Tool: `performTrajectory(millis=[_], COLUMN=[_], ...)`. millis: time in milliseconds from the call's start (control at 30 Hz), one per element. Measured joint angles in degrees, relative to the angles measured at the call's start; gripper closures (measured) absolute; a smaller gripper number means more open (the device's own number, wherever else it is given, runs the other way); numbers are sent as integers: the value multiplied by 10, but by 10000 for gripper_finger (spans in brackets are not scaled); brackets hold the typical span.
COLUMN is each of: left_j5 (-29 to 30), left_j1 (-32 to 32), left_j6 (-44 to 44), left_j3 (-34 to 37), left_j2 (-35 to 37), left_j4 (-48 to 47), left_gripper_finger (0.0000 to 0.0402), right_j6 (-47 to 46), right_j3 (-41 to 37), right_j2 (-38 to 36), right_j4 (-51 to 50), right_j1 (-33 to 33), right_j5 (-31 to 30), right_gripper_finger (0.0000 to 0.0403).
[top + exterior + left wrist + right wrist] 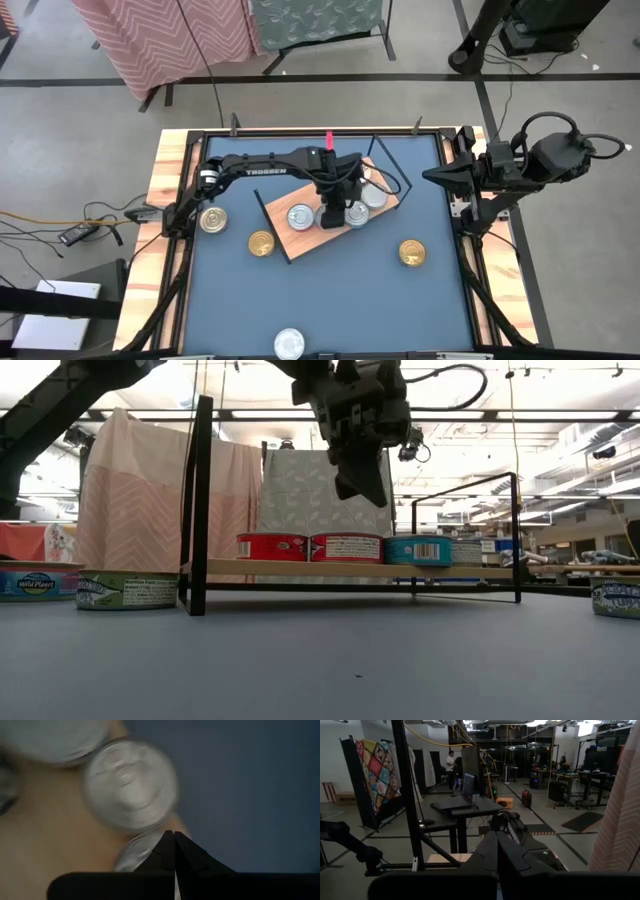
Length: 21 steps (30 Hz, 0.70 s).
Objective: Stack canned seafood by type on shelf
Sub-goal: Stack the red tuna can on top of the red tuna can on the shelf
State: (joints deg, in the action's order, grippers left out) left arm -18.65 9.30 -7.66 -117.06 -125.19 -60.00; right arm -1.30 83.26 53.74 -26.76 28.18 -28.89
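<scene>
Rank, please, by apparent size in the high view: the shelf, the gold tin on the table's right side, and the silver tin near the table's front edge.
1. The shelf, by far the largest.
2. The gold tin and the silver tin look about equal, so I would not rank one above the other.

"TROSSEN" is printed in white on the left arm (268,170). In the low view, "Wild Planet" reads on a blue-labelled tin (35,582) at the far left of the surface. Other tin labels are unreadable.
</scene>
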Motion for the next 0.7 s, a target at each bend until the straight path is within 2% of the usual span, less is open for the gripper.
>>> performTrajectory(millis=[233, 433, 700], left_j5=[29, 28, 31], left_j1=[17, 19, 19], left_j6=[-40, -47, -46], left_j3=[32, 58, 54], left_j2=[0, -1, 0], left_j4=[-51, -42, -40], left_gripper_finger=[402, 402, 402], right_j6=[0, 10, 26], right_j3=[0, 0, 0], right_j2=[0, 0, 0], right_j4=[0, 0, 1], right_j1=[15, 27, 34], right_j5=[0, -15, -33], right_gripper_finger=[397, 397, 397])
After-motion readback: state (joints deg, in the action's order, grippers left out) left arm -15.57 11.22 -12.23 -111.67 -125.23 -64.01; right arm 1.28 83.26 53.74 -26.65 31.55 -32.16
